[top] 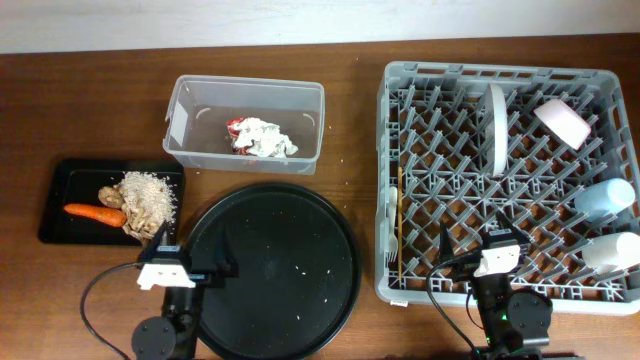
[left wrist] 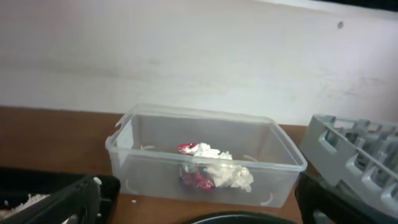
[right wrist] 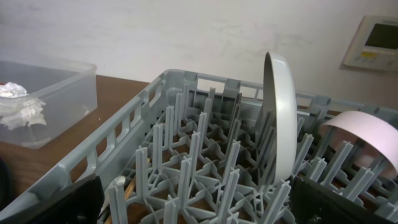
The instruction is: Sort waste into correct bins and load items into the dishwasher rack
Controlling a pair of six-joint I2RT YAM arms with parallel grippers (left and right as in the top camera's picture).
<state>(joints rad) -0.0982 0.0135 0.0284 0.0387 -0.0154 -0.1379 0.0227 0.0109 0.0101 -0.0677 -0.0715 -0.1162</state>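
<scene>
Overhead is showing the shallow black tray [top: 60, 200] sitting at 9 o'clock on the table, carrying the carrot [top: 88, 211], the brown lump [top: 110, 194] and the crumbly heap [top: 152, 193]. The left gripper [top: 172, 262] is hanging at that tray's 5 o'clock corner, fingers spread wide and grasping nothing. It is facing 12 o'clock toward the clear tub [top: 250, 82], where the tissues [top: 270, 140] and the red-and-silver wrapper [top: 236, 127] are lying together.

The round black tray [top: 270, 300] is lying at this gripper's 3 o'clock, bearing only pale specks.

Farther right, the dishwasher rack [top: 480, 72] is holding the chopsticks [top: 400, 215], the plate [top: 495, 130] standing on edge, the pink bowl [top: 563, 120], the blue cup [top: 603, 196] and the white cup [top: 612, 250]. The right gripper [top: 497, 250] is hovering over the rack's 6 o'clock edge, released and empty.

The fork is showing in the rack beside the chopsticks. Judging by this, the sorting is looking finished. The chopsticks are lying at the right gripper's 10 o'clock, long axis running 12 to 6 along the rack's left wall, so the right arm is nearer if they need reseating.
</scene>
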